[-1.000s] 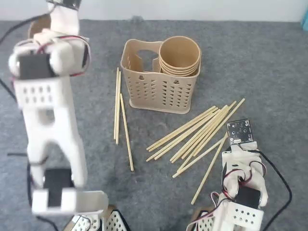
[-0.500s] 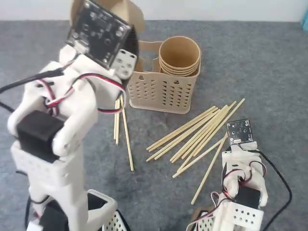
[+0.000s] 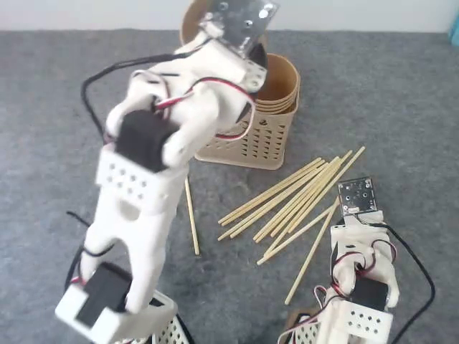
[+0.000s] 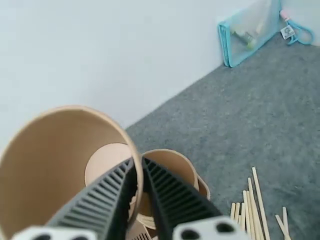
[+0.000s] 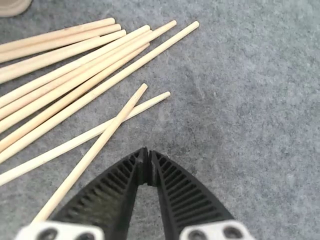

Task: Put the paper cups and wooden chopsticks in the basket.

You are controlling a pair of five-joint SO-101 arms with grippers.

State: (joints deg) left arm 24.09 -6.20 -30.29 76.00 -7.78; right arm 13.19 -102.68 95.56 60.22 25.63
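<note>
At the near edge of the desk the right arm had not stirred over the last second. Its jaws were pressed together with nothing between them, and they hung low above the bare cloth just short of the closest chopsticks. That loose fan of sticks lay as it had, spread across the desk between the right arm and the basket. One more chopstick showed to the left of the basket, beside the left arm.

Farther back, the left arm had swung from the left side of the desk right across to the basket. Its jaws were nearly closed, clamping the wall of a paper cup, one jaw inside the rim and one outside. The cup was held tilted in the air, above and just behind the basket. The stacked cups already sat in the basket's right-hand part.

By the look of it, the carried cup was to the left of that stack. The chopsticks had yet to be gathered.
</note>
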